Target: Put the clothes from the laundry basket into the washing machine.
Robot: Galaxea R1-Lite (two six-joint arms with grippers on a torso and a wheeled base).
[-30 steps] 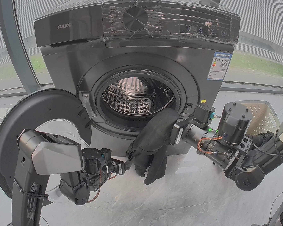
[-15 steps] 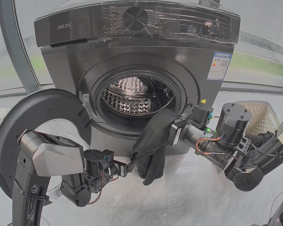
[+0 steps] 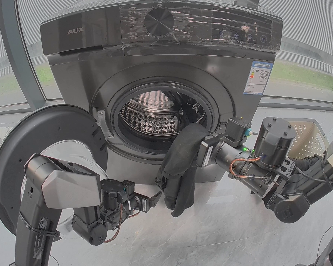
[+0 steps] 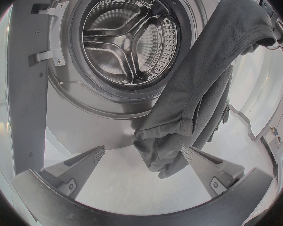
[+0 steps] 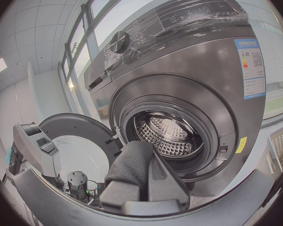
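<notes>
A: Arm poses?

B: Right arm enters from 4 o'clock in the head view, forearm about level. The right gripper sits at 5 o'clock on the rim of the drum opening, fingers pinched on the black garment. Left arm enters low from 8 o'clock. The left gripper is spread wide, well above the floor, just beside the garment's lower end. Contact there: cannot tell.

A: Counts?

B: One washing machine. One door, swung open at 9 o'clock. One garment held, more dark clothing in the basket. One laundry basket at 3 o'clock, behind the right arm. Two grippers.

A: Garment appearance and location?

B: Dark, fine mesh-like knit with stitched hems. It drapes over the right gripper and hangs folded in front of the machine, below the opening. It is not inside the drum, and its lower end is clear of the floor.
</notes>
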